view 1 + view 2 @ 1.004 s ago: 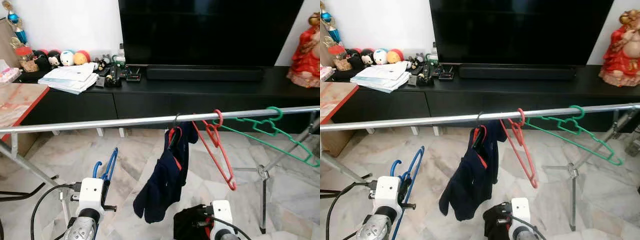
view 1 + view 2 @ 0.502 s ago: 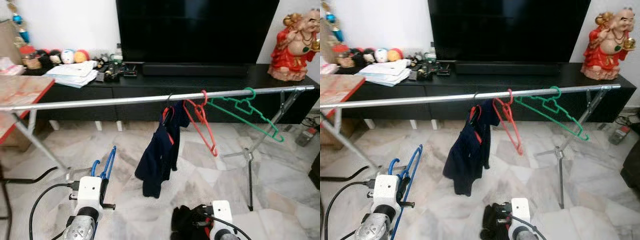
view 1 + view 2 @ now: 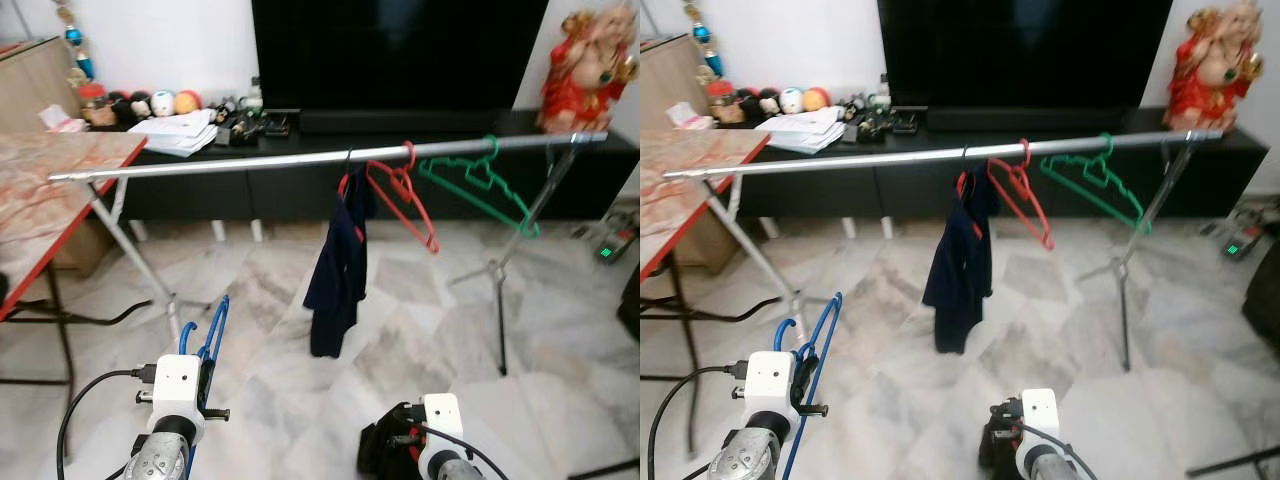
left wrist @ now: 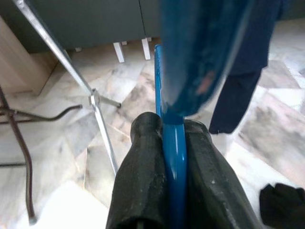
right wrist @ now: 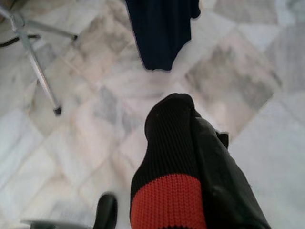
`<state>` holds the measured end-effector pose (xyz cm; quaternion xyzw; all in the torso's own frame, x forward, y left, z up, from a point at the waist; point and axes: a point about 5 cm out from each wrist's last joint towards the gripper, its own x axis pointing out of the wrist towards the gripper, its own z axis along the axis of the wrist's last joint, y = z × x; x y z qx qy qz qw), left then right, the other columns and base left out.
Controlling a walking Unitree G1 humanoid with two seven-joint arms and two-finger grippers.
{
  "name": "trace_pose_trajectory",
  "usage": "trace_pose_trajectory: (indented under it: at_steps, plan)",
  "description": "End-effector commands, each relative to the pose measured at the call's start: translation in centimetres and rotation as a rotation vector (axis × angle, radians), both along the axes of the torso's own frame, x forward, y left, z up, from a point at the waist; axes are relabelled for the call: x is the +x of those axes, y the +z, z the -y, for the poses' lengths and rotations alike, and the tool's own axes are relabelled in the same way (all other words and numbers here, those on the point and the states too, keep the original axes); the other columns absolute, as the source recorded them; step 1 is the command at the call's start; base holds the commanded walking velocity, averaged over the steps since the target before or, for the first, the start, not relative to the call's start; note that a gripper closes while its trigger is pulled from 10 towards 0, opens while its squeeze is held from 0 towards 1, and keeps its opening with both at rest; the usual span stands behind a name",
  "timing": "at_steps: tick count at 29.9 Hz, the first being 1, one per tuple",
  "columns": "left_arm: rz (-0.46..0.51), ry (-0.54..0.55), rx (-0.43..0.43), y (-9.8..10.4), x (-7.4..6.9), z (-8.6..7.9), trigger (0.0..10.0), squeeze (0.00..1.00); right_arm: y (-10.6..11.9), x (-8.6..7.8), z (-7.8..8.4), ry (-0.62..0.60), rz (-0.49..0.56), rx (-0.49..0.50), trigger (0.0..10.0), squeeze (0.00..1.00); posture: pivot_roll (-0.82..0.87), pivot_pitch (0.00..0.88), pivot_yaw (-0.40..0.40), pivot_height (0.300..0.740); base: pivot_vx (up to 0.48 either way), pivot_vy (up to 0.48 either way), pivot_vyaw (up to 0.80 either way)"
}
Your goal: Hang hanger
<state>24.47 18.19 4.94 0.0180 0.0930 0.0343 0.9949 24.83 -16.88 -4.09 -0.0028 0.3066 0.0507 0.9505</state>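
Blue hanger [image 3: 208, 335] clamped between fingers [image 4: 143, 186] of left gripper [image 4: 174, 157], held low, well short of silver rail [image 3: 300, 160]. Right gripper [image 5: 190, 143] closed on black knit cloth with red band [image 5: 167, 191]. Navy garment [image 3: 338, 265], red hanger [image 3: 400, 195], green hanger [image 3: 480, 180] hung on rail. No readable writing seen.

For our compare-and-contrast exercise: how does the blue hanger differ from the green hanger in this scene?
The blue hanger is clamped in the left claw, low above the floor; the green hanger hangs on the silver rail.
The blue one stands nearly upright, hook up; the green one dangles slanted.
Both are thin plastic hangers without clothes.
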Motion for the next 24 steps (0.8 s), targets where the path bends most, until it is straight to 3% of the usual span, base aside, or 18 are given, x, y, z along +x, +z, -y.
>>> trace_pose_trajectory:
  at_steps: [1, 12, 24]
  plan:
    - [0.011, -0.004, -0.01, 0.29, 0.07, -0.15, 10.0, 0.0, 0.46, 0.5, -0.12, -0.004, 0.032, 0.01, 10.0, 0.0, 0.08, 0.04, 0.037, 0.74, 0.0, 0.0, 0.0]
    - [-0.008, -0.002, -0.026, 0.1, 0.07, -0.15, 10.0, 0.0, 0.54, 0.59, -0.01, -0.005, 0.037, 0.012, 10.0, 0.0, 0.08, 0.033, 0.038, 0.74, 0.0, 0.0, 0.0]
    - [-0.012, -0.012, -0.032, 0.14, 0.1, -0.05, 10.0, 0.0, 0.99, 1.11, -0.29, 0.007, 0.064, 0.009, 10.0, 0.0, 0.08, 0.037, 0.039, 0.74, 0.0, 0.44, 0.0]
